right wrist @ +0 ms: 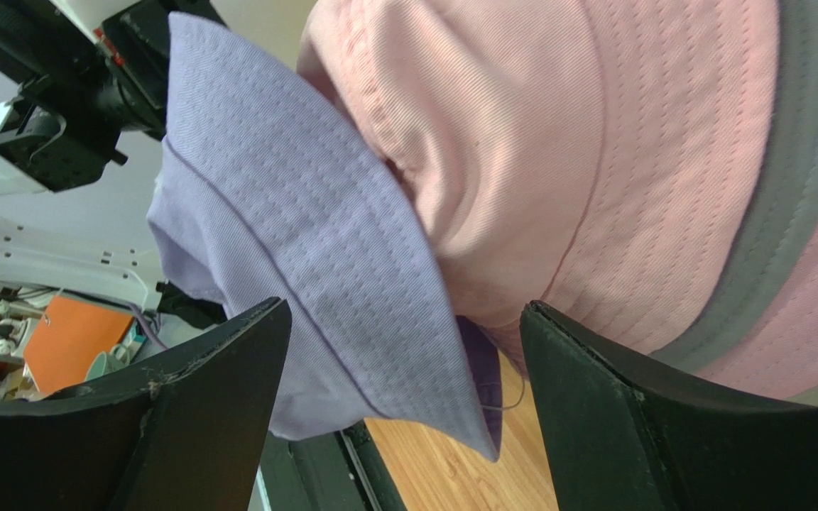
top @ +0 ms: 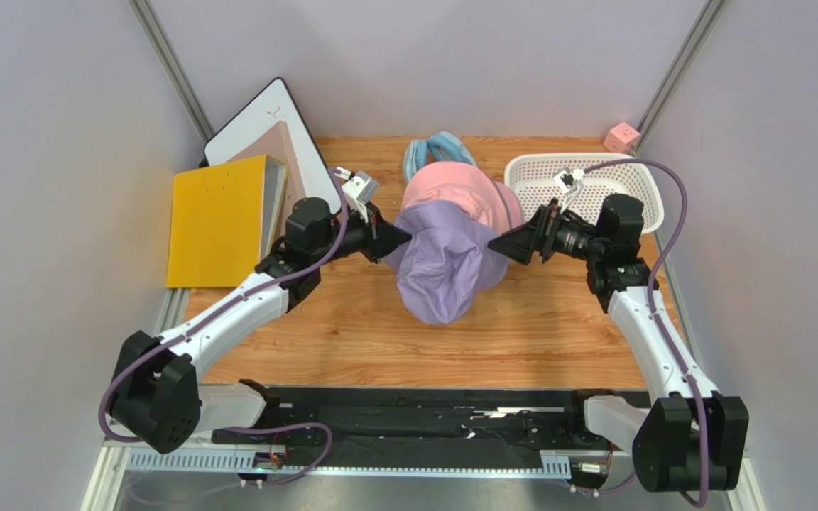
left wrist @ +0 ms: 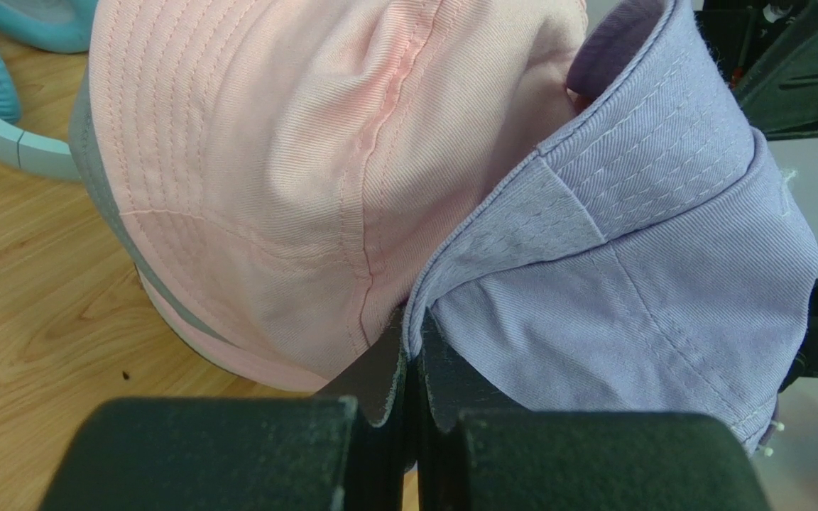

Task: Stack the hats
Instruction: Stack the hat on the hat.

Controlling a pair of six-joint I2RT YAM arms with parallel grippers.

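A lavender hat [top: 440,266] hangs in front of a pink hat [top: 456,192] that tops a pile at the table's middle back. A grey hat's brim [right wrist: 797,160] shows under the pink one. My left gripper [top: 394,236] is shut on the lavender hat's brim [left wrist: 488,245], pinched between its fingertips [left wrist: 387,367]. My right gripper [top: 497,247] is open at the hat's right side, the lavender brim [right wrist: 381,309] hanging between its spread fingers [right wrist: 595,394] without being clamped.
A light blue padded ring [top: 437,149] lies behind the pile. A white basket [top: 584,186] stands at the back right, a small pink cube [top: 621,136] behind it. A yellow binder [top: 216,218] and a whiteboard [top: 269,128] stand at the back left.
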